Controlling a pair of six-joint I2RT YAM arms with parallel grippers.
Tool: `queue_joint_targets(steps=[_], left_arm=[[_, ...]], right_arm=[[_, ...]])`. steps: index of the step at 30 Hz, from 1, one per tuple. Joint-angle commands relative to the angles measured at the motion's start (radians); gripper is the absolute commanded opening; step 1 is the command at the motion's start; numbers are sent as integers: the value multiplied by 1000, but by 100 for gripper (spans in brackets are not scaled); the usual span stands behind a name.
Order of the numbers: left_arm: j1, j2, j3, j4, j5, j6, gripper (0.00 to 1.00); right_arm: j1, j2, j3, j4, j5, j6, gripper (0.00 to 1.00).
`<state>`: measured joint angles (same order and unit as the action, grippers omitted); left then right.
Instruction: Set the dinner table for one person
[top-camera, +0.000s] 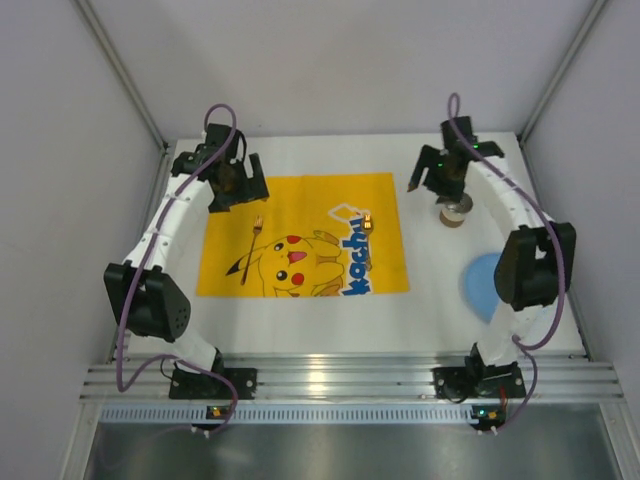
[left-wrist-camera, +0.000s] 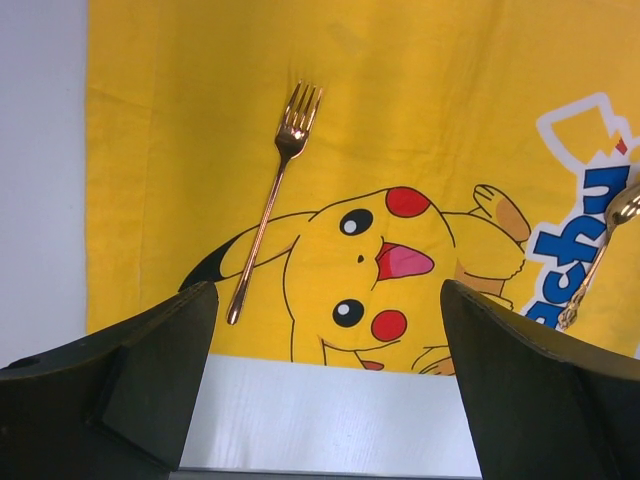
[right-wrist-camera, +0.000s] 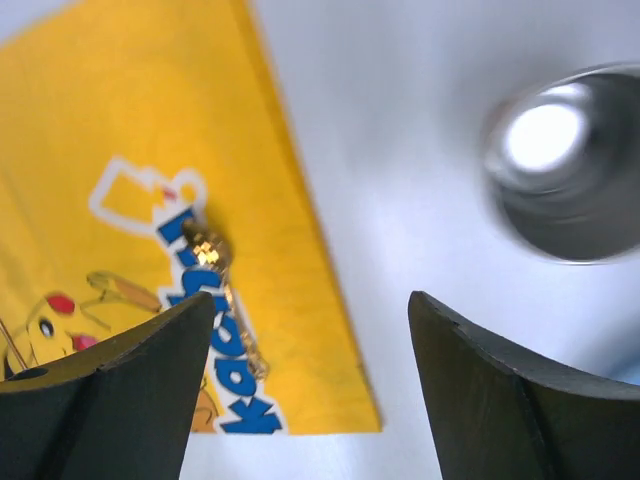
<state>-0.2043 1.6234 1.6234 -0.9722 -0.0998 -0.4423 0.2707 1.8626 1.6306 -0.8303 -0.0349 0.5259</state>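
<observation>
Bench (top-camera: 300, 325): white, flat, fills the floor of the enclosure and carries everything listed.
Mat (top-camera: 300, 205): yellow cartoon print, lies flat on the middle of the bench, towards the far side.
Fork (left-wrist-camera: 265, 210): copper-coloured, lies on the left part of the mat, tines pointing far.
Spoon (top-camera: 367, 232): gold, lies on the right part of the mat, across the blue lettering.
Cup (top-camera: 455, 213): metal, stands on bare bench right of the mat, far right.
Plate (top-camera: 480, 280): blue, on bare bench at near right, partly hidden by the right arm.
Left hand (left-wrist-camera: 328, 290): released, fingers wide, nothing between them; hangs over the mat's far-left corner.
Right hand (right-wrist-camera: 310, 300): released, empty; hangs above the cup.
Progress, as judged: mat and cutlery are placed. Plate and cup sit off to the side, likely yet to be placed.
</observation>
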Motion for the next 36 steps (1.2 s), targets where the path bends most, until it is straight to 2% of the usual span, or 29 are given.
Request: queue_joint_targets(steps=[1, 5, 8, 16, 19, 22, 23, 25, 30, 36], left_arm=[[5, -36, -23, 44, 26, 14, 98], [6, -25, -36, 55, 45, 14, 99], [5, -19, -36, 56, 52, 14, 98], [5, -22, -25, 43, 46, 25, 98], [6, -22, -23, 35, 41, 31, 98], [6, -26, -23, 29, 35, 34, 98], [6, -25, -23, 27, 34, 36, 98], [6, -26, -20, 27, 29, 34, 99], [6, -42, -28, 36, 23, 31, 98], [6, -36, -46, 52, 35, 24, 98]], right_arm=[[-184, -105, -12, -36, 23, -38, 79], [-347, -85, -23, -55, 20, -61, 78], [-398, -54, -31, -52, 18, -63, 78], [-427, 61, -29, -18, 10, -56, 73], [-429, 107, -21, -3, -3, -47, 65], [-429, 139, -17, 5, -3, -44, 44], [-429, 145, -6, 3, -5, -44, 22], [-429, 150, 6, -6, -8, -47, 0], [-384, 87, 106, -46, -23, -29, 0], [-217, 90, 242, -87, -40, 11, 0]])
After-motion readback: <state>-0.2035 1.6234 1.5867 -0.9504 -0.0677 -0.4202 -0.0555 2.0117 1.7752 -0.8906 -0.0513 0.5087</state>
